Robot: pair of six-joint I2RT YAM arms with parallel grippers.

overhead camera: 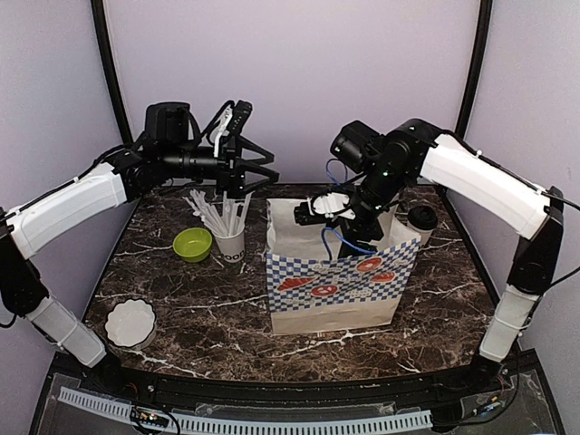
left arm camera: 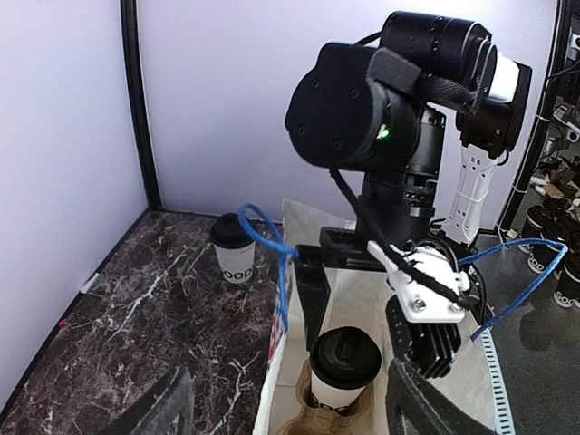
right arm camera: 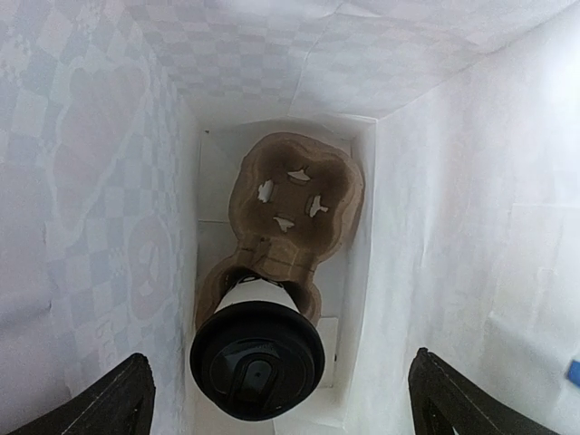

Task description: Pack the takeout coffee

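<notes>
Nearest me, front left on the marble table (overhead camera: pixel 217 308), I've got a white scalloped dish (overhead camera: pixel 130 323) sitting on its own. Moving in, the checkered paper bag (overhead camera: pixel 335 290) stands upright mid-table with its mouth open. Left of it there's a green bowl (overhead camera: pixel 192 243), and just beside that the cup of white straws (overhead camera: pixel 228 243).

Now the right gripper (overhead camera: pixel 344 227): it hangs in the mouth of the bag, pointing down. On the right wrist camera its fingers (right arm camera: pixel 122 403) sit wide apart at the two lower corners, open and holding nothing. Straight below, the brown pulp carrier (right arm camera: pixel 294 195) lies on the bag's floor. The first coffee cup (right arm camera: pixel 256 358) stands upright in the carrier's nearer pocket, black lid on, with the fingers apart from it on either side. The farther pocket shows its bare paper tabs.

Further back, the second coffee cup (overhead camera: pixel 421 220) stands upright on the table just behind the bag's right rear corner, lid on.

Farthest off, the left gripper (overhead camera: pixel 263 166) hangs raised over the back of the table, above the straws, facing the bag. On the left wrist camera its fingers (left arm camera: pixel 159 408) are spread to the lower corners, open and empty.
</notes>
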